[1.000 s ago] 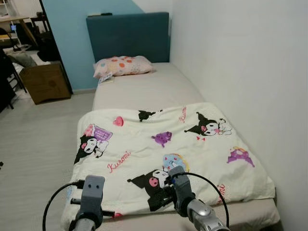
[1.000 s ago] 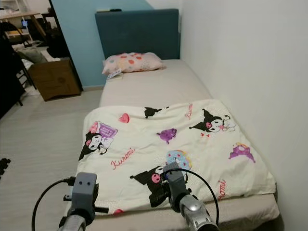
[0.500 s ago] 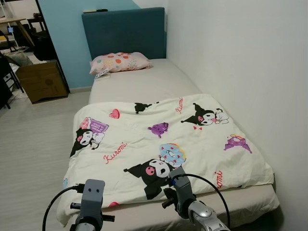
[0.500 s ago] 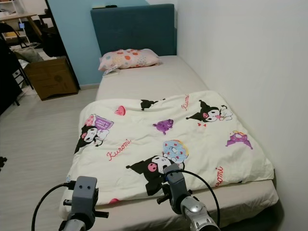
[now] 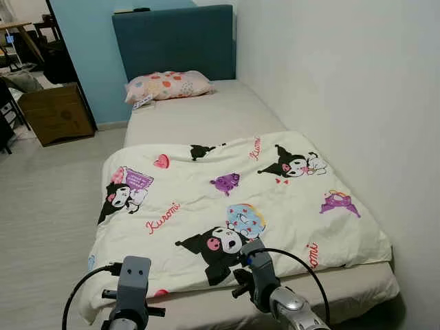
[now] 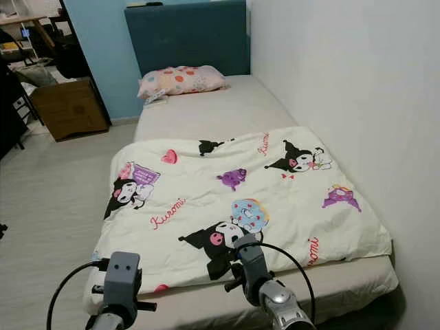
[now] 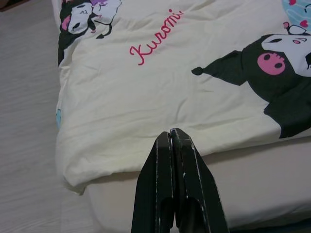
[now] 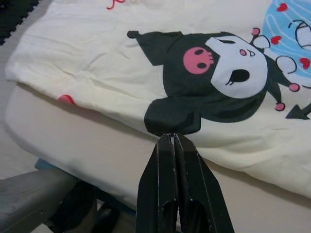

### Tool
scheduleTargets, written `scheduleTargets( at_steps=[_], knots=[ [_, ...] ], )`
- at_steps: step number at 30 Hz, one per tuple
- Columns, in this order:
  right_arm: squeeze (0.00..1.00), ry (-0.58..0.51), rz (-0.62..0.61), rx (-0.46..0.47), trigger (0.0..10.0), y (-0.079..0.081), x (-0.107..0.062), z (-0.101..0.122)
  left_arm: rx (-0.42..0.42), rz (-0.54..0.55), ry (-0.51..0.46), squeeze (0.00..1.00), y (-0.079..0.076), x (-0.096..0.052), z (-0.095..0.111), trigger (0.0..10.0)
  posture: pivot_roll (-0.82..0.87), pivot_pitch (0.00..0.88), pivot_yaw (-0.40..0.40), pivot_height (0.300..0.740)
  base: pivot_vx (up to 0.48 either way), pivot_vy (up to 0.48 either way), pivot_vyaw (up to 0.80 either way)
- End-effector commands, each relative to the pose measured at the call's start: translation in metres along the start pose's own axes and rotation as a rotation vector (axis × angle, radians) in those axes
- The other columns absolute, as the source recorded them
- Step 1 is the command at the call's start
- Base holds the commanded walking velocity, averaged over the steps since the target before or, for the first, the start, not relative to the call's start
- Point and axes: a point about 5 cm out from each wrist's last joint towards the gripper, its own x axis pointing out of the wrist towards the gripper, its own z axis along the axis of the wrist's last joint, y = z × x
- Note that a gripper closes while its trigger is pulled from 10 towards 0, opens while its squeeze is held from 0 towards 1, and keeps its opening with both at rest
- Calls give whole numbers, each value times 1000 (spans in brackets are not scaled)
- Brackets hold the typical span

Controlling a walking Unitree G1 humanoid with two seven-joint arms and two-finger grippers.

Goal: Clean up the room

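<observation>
Both head views look forward and down from the foot of the bed [image 5: 206,117] toward the far headboard [image 5: 175,41], sharing nearly the same scene. Each wrist view looks along its closed fingers, close above the printed blanket [image 7: 160,92] at the bed's near edge, its left and middle parts.

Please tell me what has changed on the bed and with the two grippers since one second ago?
Both grippers moved lower, and the camera view shifted: more of the bed's foot end shows now, so the robot moved or tilted its head. The left gripper and right gripper stay shut and empty, poised near the blanket's foot edge. The blanket, pillow and cardboard box lie as before.
</observation>
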Motion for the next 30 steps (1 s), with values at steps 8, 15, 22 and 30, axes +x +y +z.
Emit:
scheduleTargets(
  at_steps=[8, 15, 22, 30],
  knots=[
    [0, -26, 18, 6, 10000, 3, 2, 5, -13, 18, -15, 0, 3, -1, 0, 10000, -71, 0, 0, 677, 0, 0, 0],
    [0, -30, 32, 11, 10000, 4, 2, 6, -31, 26, -51, 0, 3, -1, 4, 10000, -72, 0, 1, 702, 0, 0, 0],
    [0, -33, 42, 14, 10000, 5, 2, 6, -36, 45, -66, 0, 7, -1, 6, 10000, -70, 0, 3, 732, 0, 0, 0],
    [0, -23, 40, -2, 10000, 7, 3, 4, -39, 51, -75, 0, 8, 0, 7, 10000, -70, 0, 8, 740, 0, 0, 0]
  ],
)
